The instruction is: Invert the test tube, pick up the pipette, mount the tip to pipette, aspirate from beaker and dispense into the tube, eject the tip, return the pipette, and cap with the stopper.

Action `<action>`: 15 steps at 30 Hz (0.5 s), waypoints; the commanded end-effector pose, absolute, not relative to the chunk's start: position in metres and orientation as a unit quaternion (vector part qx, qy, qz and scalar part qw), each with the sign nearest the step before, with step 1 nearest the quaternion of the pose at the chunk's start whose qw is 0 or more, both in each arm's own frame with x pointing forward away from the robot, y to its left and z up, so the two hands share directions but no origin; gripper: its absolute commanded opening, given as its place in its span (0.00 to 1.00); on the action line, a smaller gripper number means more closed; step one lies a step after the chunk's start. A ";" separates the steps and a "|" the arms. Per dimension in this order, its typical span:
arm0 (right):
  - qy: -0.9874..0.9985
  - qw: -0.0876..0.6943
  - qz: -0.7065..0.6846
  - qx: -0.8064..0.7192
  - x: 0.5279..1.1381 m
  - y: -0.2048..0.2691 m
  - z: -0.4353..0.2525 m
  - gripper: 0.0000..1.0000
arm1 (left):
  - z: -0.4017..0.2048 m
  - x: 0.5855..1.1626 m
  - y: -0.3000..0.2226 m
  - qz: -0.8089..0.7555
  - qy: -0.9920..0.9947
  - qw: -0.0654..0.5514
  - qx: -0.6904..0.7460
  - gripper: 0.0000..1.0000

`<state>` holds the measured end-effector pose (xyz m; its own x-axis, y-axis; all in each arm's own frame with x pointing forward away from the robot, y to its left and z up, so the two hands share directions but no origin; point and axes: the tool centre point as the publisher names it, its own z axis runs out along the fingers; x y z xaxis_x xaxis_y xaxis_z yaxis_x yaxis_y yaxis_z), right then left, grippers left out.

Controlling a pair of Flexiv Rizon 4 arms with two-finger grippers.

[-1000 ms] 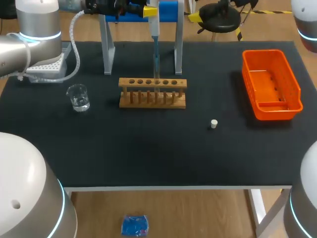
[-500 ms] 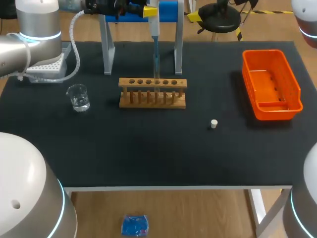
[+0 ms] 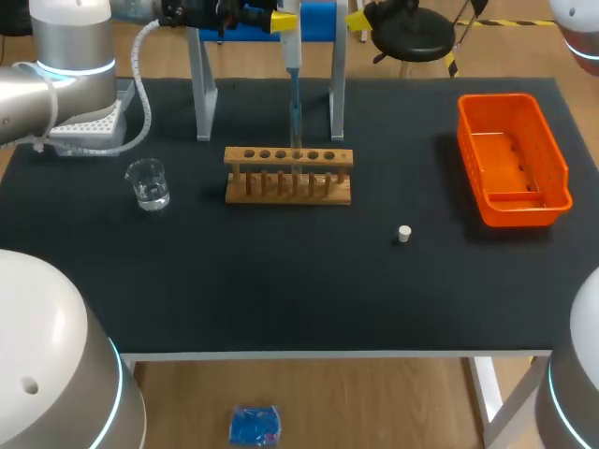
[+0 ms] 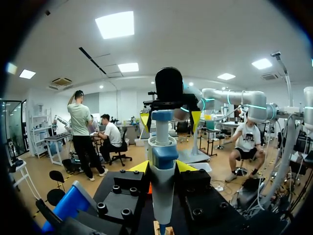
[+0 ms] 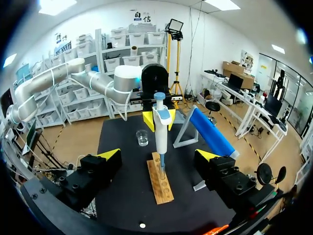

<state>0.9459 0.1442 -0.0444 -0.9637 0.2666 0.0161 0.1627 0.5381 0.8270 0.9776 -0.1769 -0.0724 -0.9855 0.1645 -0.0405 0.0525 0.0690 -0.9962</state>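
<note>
My left gripper is at the table's far edge, shut on the white and blue pipette. In the left wrist view the pipette stands upright between my yellow fingertips. Its long tip points down into a hole of the wooden tube rack; the tube there is hard to make out. My right gripper hovers just right of the pipette, open wide and empty. From the right wrist view the pipette is ahead, level with the gap of my right gripper. The beaker stands left of the rack, and the white stopper lies to its front right.
An orange bin sits at the right side of the table. The tip box is at the far left under my left arm. The blue pipette stand with grey legs rises behind the rack.
My right gripper has shifted a little to the left, closer to the pipette. The left arm, pipette and table items are unchanged.
</note>
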 end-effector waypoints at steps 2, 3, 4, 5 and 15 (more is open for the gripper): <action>0.876 0.054 0.463 0.127 0.942 0.149 -0.033 0.00 | -0.073 0.977 -0.177 0.679 -0.729 0.039 -0.074 0.00; 0.875 0.053 0.463 0.128 0.942 0.151 -0.032 0.00 | -0.073 0.977 -0.177 0.679 -0.729 0.039 -0.074 0.00; 0.875 0.052 0.464 0.132 0.943 0.153 -0.030 0.00 | -0.073 0.977 -0.177 0.679 -0.729 0.039 -0.074 0.00; 0.874 0.052 0.464 0.133 0.945 0.155 -0.028 0.00 | -0.073 0.977 -0.177 0.679 -0.729 0.039 -0.074 0.00; 0.874 0.025 0.456 0.167 0.958 0.186 -0.017 0.00 | -0.073 0.977 -0.177 0.679 -0.729 0.039 -0.074 0.00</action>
